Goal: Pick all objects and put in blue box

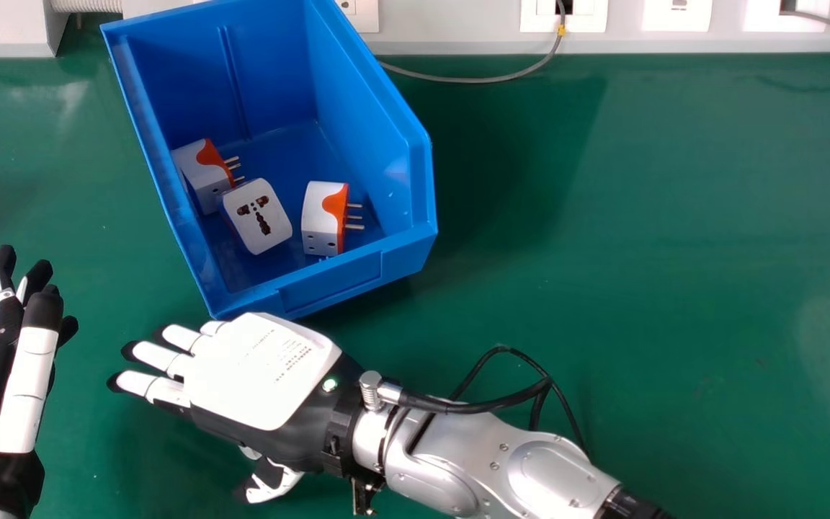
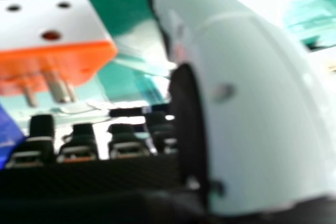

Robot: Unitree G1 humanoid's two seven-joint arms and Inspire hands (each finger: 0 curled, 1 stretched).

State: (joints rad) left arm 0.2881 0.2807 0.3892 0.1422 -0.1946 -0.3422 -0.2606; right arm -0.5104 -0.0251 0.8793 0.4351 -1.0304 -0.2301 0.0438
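Observation:
In the head view my right hand (image 1: 264,367) is palm down over the table in front of the blue box (image 1: 328,288), fingers straight and pointing left. My right hand (image 2: 262,103) in the right hand view has a white and orange plug adapter (image 2: 58,51) by it, metal pins showing; I cannot tell if they touch. Inside the box lie a left adapter (image 1: 206,180), a middle one (image 1: 260,220) with its socket face up, and a right one (image 1: 323,216) with pins pointing right. At the head view's left edge, my left hand (image 1: 26,389) is open, fingers pointing forward.
The green table (image 1: 638,252) extends to the right of the box. A white wall panel with sockets (image 1: 674,14) runs along the back, where a grey cable (image 1: 487,79) hangs onto the table. Black cables (image 1: 530,360) loop beside my right forearm (image 1: 501,468).

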